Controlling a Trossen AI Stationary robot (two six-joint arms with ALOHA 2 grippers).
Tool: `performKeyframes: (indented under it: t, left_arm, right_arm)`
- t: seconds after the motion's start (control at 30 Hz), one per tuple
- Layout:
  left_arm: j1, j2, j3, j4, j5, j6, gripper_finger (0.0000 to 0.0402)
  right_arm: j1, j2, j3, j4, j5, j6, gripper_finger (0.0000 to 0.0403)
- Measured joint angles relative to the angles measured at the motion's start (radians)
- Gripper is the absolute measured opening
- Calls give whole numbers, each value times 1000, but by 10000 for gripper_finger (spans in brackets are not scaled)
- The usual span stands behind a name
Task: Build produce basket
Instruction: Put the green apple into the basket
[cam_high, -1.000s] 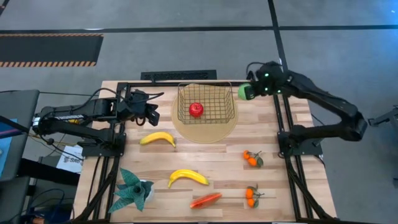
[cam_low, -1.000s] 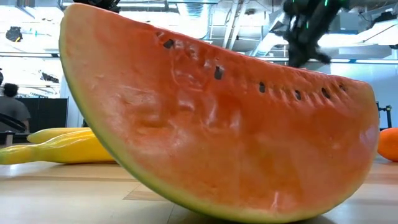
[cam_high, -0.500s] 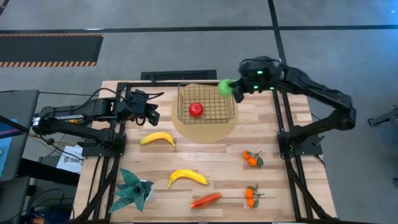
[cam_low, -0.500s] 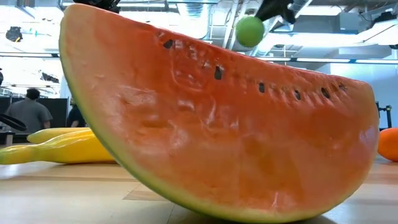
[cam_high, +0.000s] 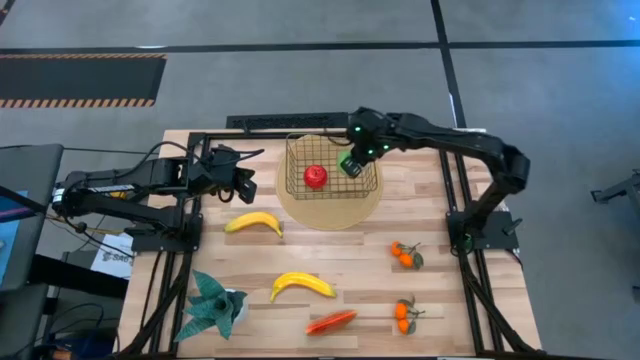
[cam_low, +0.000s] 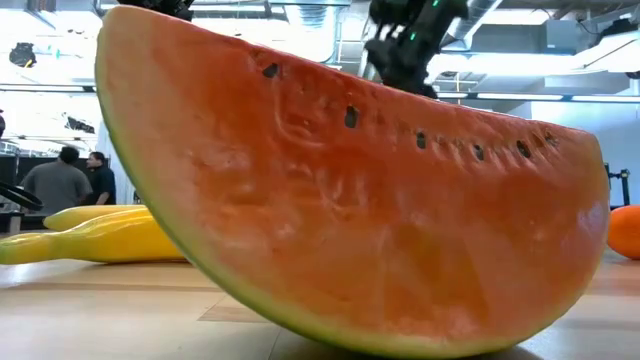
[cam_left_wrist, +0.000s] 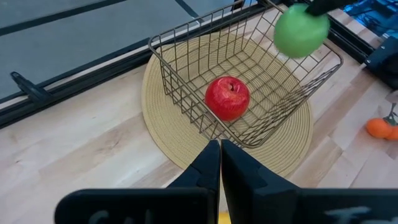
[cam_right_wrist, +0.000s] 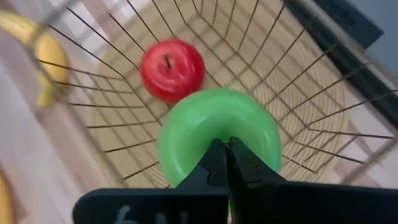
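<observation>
The basket (cam_high: 332, 167) sits on a round tan mat (cam_high: 330, 212) at the far middle of the table (cam_high: 440, 300), and it holds one red apple (cam_high: 315, 177) so far. The right gripper (cam_high: 352, 163) hangs over the basket's right half with a green apple (cam_left_wrist: 301, 31) clamped in its fingers; in the right wrist view the green apple sits directly ahead of the fingertips, above the mesh floor, with the red apple just beyond it and apart from it. Judgement: this is the carry-and-lower step for the second piece of produce, release not yet made. Left outside the basket, all well clear of the right gripper toward the near side of the table: one banana (cam_high: 254, 223) just beside the mat, a second banana (cam_high: 302, 286) nearer the front, a red-orange watermelon slice at the front edge, and two tangerine clusters (cam_high: 405, 254) (cam_high: 404, 313) on the right. So roughly one of seven items is in, a second about to go in, five still to fetch. The left gripper (cam_high: 243, 184) waits beside the basket's left side, fingers pressed together and holding nothing. A teal plant (cam_high: 214, 305) stands at the front left. The low view is filled by a watermelon slice (cam_low: 350, 210); people stand in the room behind.
</observation>
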Motion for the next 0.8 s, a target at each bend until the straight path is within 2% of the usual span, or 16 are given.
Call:
performKeyframes:
  t: [0.4,0.5,0.8]
  left_arm:
    - [0,0,0,0,1,0,0]
    - [0,0,0,0,1,0,0]
    - [0,0,0,0,-2,0,0]
  right_arm:
    - [-1,172,0,5,11,-29,0]
    - [-1,203,1,8,44,-35,0]
    - [-1,262,0,15,55,-56,0]
